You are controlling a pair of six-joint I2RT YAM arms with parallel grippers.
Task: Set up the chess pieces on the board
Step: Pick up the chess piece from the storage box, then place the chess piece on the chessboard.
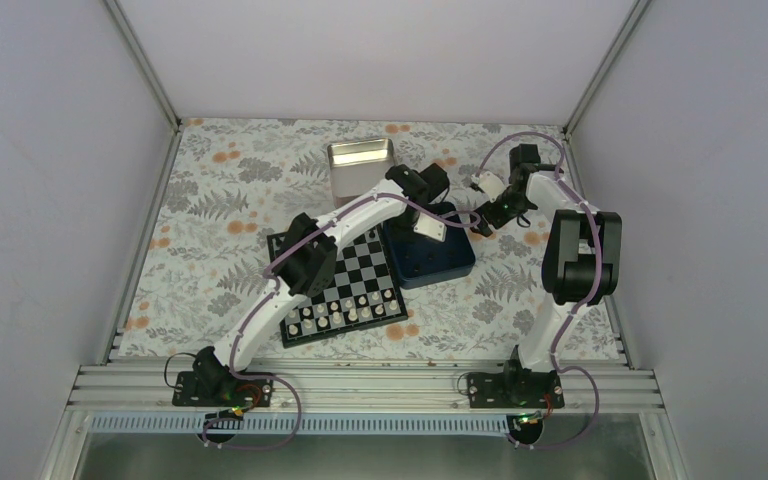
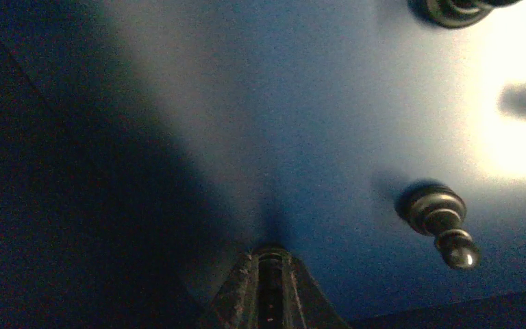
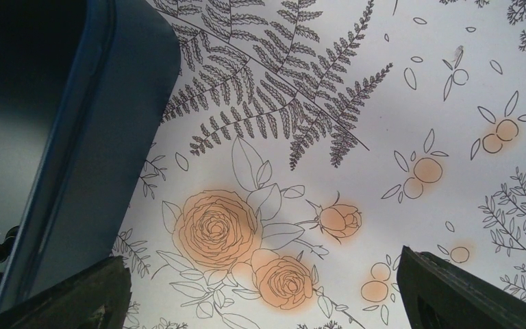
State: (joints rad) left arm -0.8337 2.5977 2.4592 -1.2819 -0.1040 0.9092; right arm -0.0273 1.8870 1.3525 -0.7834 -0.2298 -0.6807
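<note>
The board (image 1: 370, 265) lies left of centre, with cream-white chessmen (image 1: 345, 312) on its two near rows. My left gripper (image 2: 272, 264) is down inside the navy blue box (image 1: 440, 262), shut on a black chess piece whose dark, slim body shows between the fingertips. More black chess pieces lie on the box floor: one (image 2: 442, 223) to the right of the gripper, another (image 2: 452, 8) at the top edge. My right gripper (image 3: 264, 288) hovers open over the flowered tablecloth just right of the box, with nothing between its fingers (image 3: 452, 288).
A shiny metal tin (image 1: 360, 165) stands behind the board and box. The box wall (image 3: 89, 137) rises close to the right gripper's left finger. The left arm's elbow hangs over the board's far left corner. Grey walls enclose the table.
</note>
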